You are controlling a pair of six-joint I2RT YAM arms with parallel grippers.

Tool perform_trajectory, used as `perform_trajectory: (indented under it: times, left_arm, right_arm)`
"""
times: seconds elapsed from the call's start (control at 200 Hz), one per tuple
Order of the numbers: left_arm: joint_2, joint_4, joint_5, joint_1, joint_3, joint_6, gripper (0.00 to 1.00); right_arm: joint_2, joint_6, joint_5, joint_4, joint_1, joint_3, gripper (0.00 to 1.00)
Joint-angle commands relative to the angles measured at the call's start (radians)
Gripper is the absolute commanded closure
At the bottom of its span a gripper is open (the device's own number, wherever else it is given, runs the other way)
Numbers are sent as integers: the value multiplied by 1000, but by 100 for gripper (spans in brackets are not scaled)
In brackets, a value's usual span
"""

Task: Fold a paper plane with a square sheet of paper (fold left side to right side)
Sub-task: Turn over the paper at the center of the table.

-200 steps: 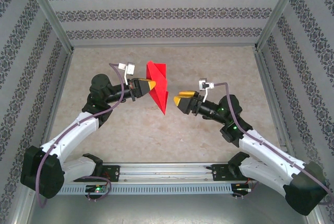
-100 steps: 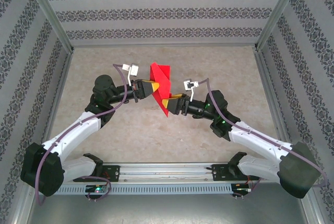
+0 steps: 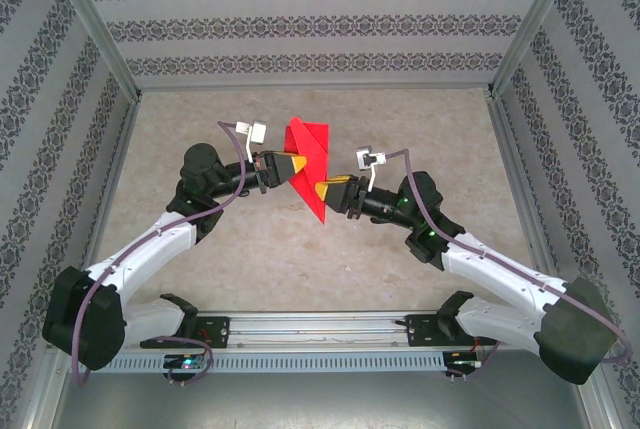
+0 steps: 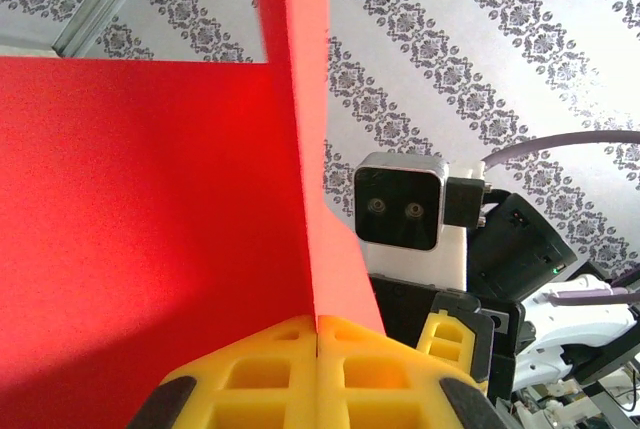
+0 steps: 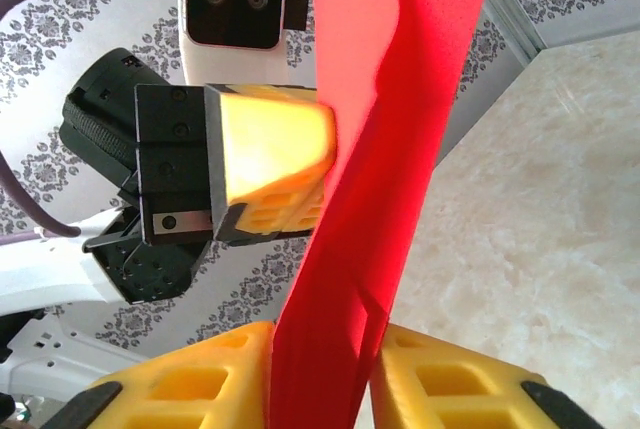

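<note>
The square sheet of paper [image 3: 308, 154], now a creased, folded red shape, hangs in the air above the table's middle. My left gripper [image 3: 298, 170] is shut on its left edge. In the left wrist view the yellow fingertips [image 4: 318, 327] pinch the fold, with a red panel [image 4: 150, 199] spreading to the left. My right gripper [image 3: 322, 190] comes from the right and is closing on the paper's lower pointed part. In the right wrist view its fingers [image 5: 320, 379] stand on both sides of the bulging red strip [image 5: 400, 99], just below the left gripper's fingers [image 5: 275, 164].
The beige tabletop [image 3: 300, 259] lies below the held paper. Patterned walls [image 3: 310, 24] enclose the back and both sides. A metal rail [image 3: 320, 327] with the arm bases runs along the near edge. The right arm's wrist camera [image 4: 400, 204] faces the left wrist view at close range.
My right gripper moved left from open space to the paper and is closing around its lower part. The left gripper stayed shut on the paper and shifted slightly right.
</note>
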Motion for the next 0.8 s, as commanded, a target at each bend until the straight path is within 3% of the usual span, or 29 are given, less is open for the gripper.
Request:
perform_trajectory:
  times: [0.0,0.255,0.435,0.605,0.794]
  left_arm:
    - [6,72,-3,-18,-13,-10,94]
    - [-25,-49,-30,-12,-15,92,71]
    - [-95,-213,-91,27,-30,201,57]
    - [-213,-436,-228,76,-43,328,46]
    - [-368,-707,-530,85,-38,485,34]
  right_arm:
    - [-21,-28,20,2,1,24,77]
    - [-63,-61,60,-80,1,15,93]
    - [-108,-120,128,-246,8,28,100]
    - [-118,-231,324,-525,54,94,100]
    - [14,-333,737,-897,194,259,100]
